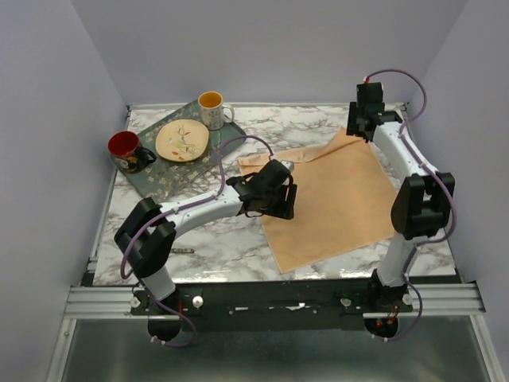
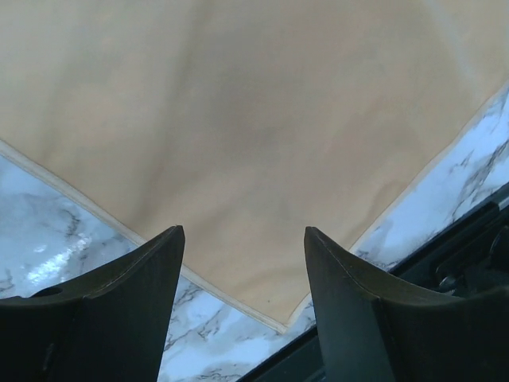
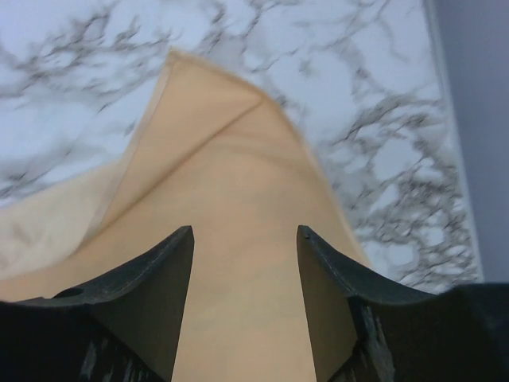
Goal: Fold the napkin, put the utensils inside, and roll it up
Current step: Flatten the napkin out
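Note:
The peach-tan napkin (image 1: 334, 199) lies spread flat on the marble table, right of centre. Its far corner (image 3: 175, 60) is slightly folded over. My left gripper (image 1: 278, 208) hovers open and empty above the napkin's left edge. In the left wrist view the open fingers (image 2: 242, 239) frame the cloth (image 2: 238, 119) and its near corner. My right gripper (image 1: 362, 126) hovers open and empty above the far corner, with the cloth (image 3: 238, 199) between its fingers (image 3: 245, 235). One thin dark piece (image 1: 181, 251), perhaps a utensil, lies near the front left. No other utensils show.
A dark green floral mat (image 1: 163, 179) at the back left carries a red mug (image 1: 126, 147), a cream floral plate (image 1: 182, 140) and a white mug with a yellow inside (image 1: 211, 109). The black front rail (image 2: 469, 239) borders the table's near edge. Purple walls close in the sides and back.

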Motion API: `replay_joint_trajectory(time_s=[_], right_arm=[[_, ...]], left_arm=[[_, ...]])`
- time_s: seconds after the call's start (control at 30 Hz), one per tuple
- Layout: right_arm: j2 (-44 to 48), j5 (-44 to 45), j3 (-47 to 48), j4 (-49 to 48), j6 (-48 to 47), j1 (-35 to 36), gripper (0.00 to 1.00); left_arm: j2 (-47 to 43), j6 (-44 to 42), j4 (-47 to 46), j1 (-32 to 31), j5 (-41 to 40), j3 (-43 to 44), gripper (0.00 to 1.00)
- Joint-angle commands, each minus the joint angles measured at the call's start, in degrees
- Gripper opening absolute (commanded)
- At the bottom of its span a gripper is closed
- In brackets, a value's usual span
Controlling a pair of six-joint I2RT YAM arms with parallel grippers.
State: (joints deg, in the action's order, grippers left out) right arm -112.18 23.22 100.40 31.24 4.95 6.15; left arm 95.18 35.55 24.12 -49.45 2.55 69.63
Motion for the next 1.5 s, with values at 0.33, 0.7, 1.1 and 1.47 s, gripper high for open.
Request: replay_joint_trajectory(time_s=[0.33, 0.7, 1.1, 1.47], right_arm=[[12.25, -13.29, -21.91, 0.04, 16.49, 0.44, 0.55], [15.77, -12.06, -25.43, -1.71, 15.97, 0.09, 0.53], [3.91, -22.95, -17.34, -2.42, 16.41, -0.09, 0.43], [4.34, -30.08, -27.63, -10.67, 19.04, 2.46, 0.27]], left_arm=[[5.99, 2.50, -4.17, -8.99, -1.49, -4.23, 0.53], [9.86, 6.80, -6.00, -14.71, 3.57, -8.17, 0.36], [11.97, 4.01, -3.66, -24.55, 8.47, -0.12, 0.32], [3.87, -1.71, 1.02, -5.23, -1.92, 6.83, 0.51]])
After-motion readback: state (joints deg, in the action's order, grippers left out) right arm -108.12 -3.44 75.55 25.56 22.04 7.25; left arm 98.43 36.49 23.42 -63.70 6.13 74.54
